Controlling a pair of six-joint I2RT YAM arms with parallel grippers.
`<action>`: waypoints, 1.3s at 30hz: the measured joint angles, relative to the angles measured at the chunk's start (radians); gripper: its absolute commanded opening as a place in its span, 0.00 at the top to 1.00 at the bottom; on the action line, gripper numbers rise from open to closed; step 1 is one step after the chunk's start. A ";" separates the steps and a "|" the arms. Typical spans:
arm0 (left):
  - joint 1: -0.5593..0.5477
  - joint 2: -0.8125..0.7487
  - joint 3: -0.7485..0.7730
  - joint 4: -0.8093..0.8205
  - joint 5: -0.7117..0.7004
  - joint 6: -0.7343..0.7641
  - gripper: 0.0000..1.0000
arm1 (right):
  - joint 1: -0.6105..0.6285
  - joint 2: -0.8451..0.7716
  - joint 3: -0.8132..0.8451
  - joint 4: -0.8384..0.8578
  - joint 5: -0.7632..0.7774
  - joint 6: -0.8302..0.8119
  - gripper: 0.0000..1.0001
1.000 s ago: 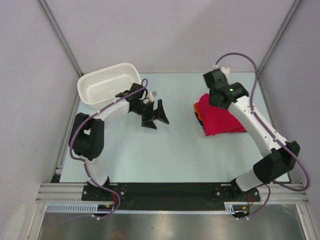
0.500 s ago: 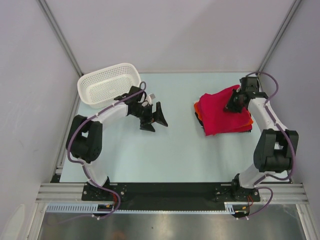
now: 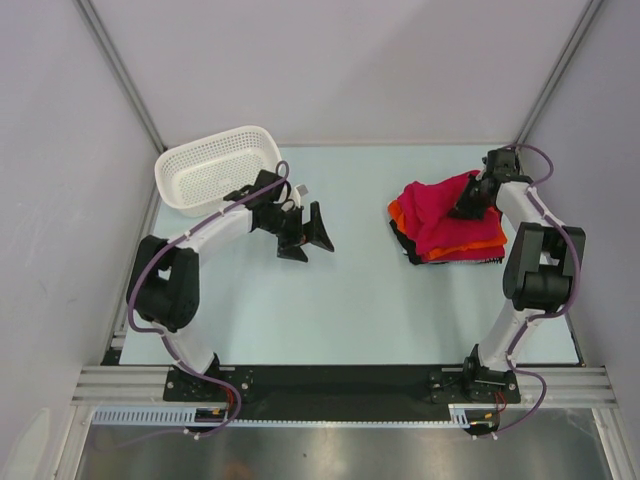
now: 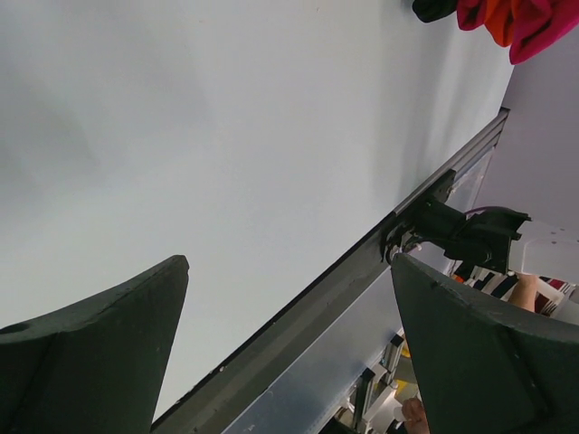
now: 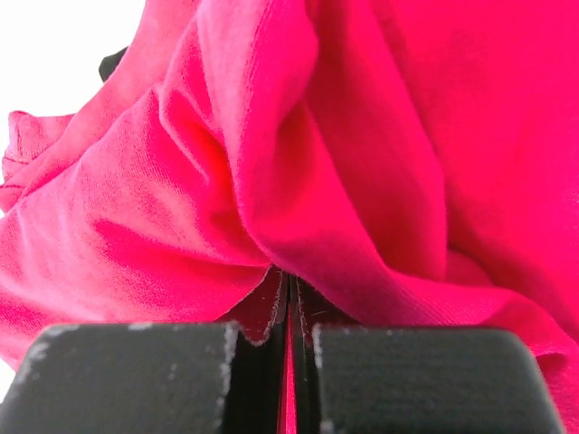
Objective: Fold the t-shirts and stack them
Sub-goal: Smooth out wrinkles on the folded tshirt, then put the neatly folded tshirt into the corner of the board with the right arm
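The basket [image 3: 215,165] sits at the upper left. Beside it the left hand [image 3: 308,238] hangs over the tabletop [image 3: 350,290], fingers wide apart. At the right, a red shirt [image 3: 445,215] lies on an orange shirt [image 3: 462,250]. The right hand's closed fingers are at the middle of the red shirt.

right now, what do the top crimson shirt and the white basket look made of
The crimson t-shirt: soft matte knit cloth, possibly cotton; it bunches into loose, rounded folds. The white basket: probably rigid moulded plastic; an even mesh of small holes, smooth rim.
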 measured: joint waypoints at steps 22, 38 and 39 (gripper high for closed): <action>-0.005 -0.001 0.014 -0.034 -0.006 0.009 0.00 | -0.032 -0.088 0.018 -0.053 0.216 -0.040 1.00; -0.006 -0.055 0.064 -0.090 -0.104 0.043 0.00 | 0.043 -0.262 0.109 0.082 0.032 0.003 0.77; -0.009 -0.071 0.090 -0.105 -0.141 0.059 0.00 | 0.082 -0.229 0.103 0.069 0.040 -0.011 0.64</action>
